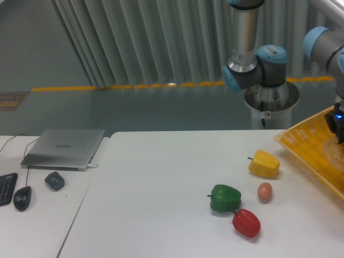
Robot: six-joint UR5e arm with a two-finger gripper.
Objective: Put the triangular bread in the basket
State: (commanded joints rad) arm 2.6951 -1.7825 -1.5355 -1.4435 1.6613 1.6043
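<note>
One gripper [339, 126] hangs over the bright yellow woven basket [306, 142].
Finger state unreadable, triangular bread unseen; a blind release could miss.

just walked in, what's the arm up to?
The UR5e arm reaches over the yellow basket at the table's right edge, with the gripper low above or inside it and mostly cut off by the frame. I can't see the triangular bread, nor tell whether the gripper is holding anything. On the white table sit a yellow pepper, a green pepper, a red pepper and an egg, all untouched.
</note>
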